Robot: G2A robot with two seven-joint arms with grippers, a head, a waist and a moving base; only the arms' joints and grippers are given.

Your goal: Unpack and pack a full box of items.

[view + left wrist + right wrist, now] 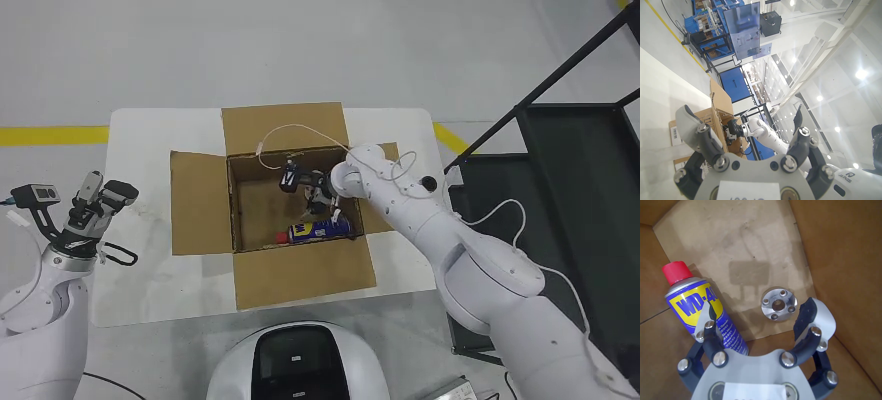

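An open cardboard box [205, 200] sits on the white table [150, 270]. On its floor lie a blue and yellow spray can [702, 308] with a red cap and a round metal flange [779, 305] with several holes. My right gripper [757, 311] hangs open inside the box, just above the flange, with the can beside one finger. From above, the right gripper [318, 200] is just beyond the can [318, 231]. My left gripper [100, 195] is raised off the table's left side, open and holding nothing; in its own view the left gripper [740, 119] points up toward the box [702, 117].
The box's flaps are folded outward on all sides. A white cable [285, 135] loops over the far flap. A black metal rack [560, 160] stands right of the table. A yellow floor line [50, 135] runs behind the table.
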